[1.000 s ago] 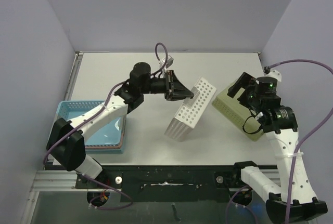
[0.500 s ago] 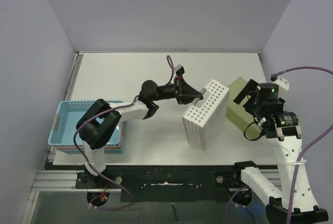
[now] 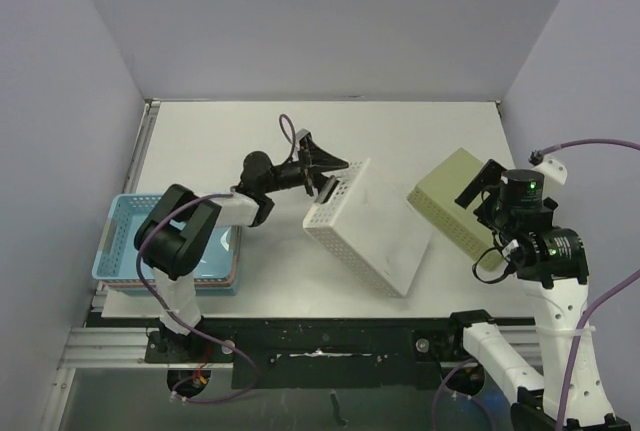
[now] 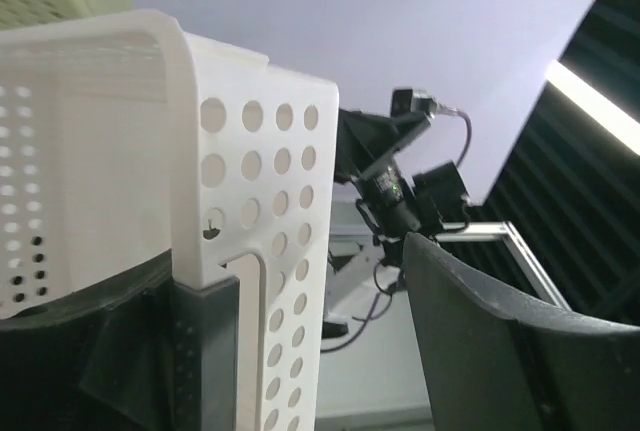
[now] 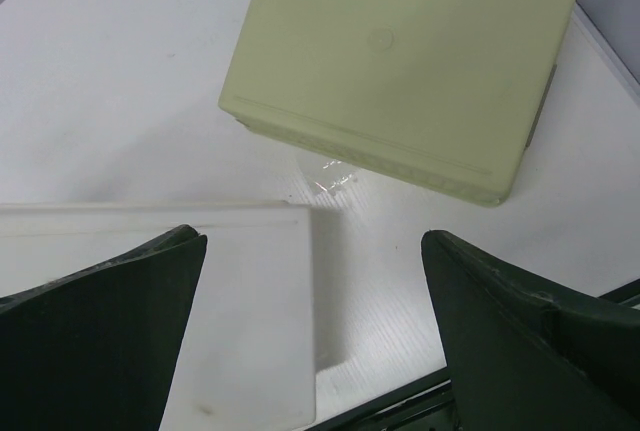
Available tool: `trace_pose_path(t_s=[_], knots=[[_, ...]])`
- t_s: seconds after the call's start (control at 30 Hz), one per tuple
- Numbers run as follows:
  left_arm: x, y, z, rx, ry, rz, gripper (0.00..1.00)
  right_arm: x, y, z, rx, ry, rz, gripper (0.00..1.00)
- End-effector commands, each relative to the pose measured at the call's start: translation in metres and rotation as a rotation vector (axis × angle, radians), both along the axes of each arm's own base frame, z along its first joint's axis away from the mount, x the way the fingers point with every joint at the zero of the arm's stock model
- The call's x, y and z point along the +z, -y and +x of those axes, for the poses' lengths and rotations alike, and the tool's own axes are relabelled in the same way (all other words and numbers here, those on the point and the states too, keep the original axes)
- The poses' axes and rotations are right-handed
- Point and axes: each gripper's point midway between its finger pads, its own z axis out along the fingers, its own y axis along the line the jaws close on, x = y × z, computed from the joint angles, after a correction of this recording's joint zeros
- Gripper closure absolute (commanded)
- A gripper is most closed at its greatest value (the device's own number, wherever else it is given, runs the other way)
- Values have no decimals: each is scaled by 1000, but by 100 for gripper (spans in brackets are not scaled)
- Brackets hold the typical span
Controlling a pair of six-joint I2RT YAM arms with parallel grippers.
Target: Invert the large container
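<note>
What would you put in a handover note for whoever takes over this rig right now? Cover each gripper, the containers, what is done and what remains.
Left gripper: open, one finger against the large white container's perforated end wall, the other clear of it.
Right gripper: open, holding nothing, hovering over the green container.
Done: the white container shows its solid base upward at mid-table, but the flip is still under way.
Left: back the left arm away and check the container sits flat; it is still tilted.
</note>
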Motion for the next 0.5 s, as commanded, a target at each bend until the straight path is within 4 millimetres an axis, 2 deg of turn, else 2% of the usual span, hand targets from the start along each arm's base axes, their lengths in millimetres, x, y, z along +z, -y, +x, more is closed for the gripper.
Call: trace_pose_path(t_s=[0.0, 0.07, 0.13, 0.17, 0.2, 0.33, 0.37, 0.47], knots=[[2, -29, 22, 72, 148, 192, 29, 18, 4, 4, -18, 46, -10, 5], [-10, -37, 39, 106, 199, 354, 28, 18, 2, 6, 1, 46, -8, 4], [-30, -49, 55, 135, 261, 592, 28, 18, -3, 8, 28, 49, -1, 4], [-45, -59, 55, 123, 250, 726, 27, 18, -5, 9, 46, 50, 2, 4], [-45, -64, 65, 138, 317, 799, 27, 18, -8, 11, 63, 53, 7, 4], [-61, -81, 68, 92, 353, 983, 26, 14, -15, 16, 101, 53, 22, 4], [-72, -86, 70, 91, 355, 1050, 26, 12, -16, 17, 105, 47, 25, 4], [-86, -86, 64, 52, 348, 1084, 25, 8, -19, 18, 120, 36, 34, 4]])
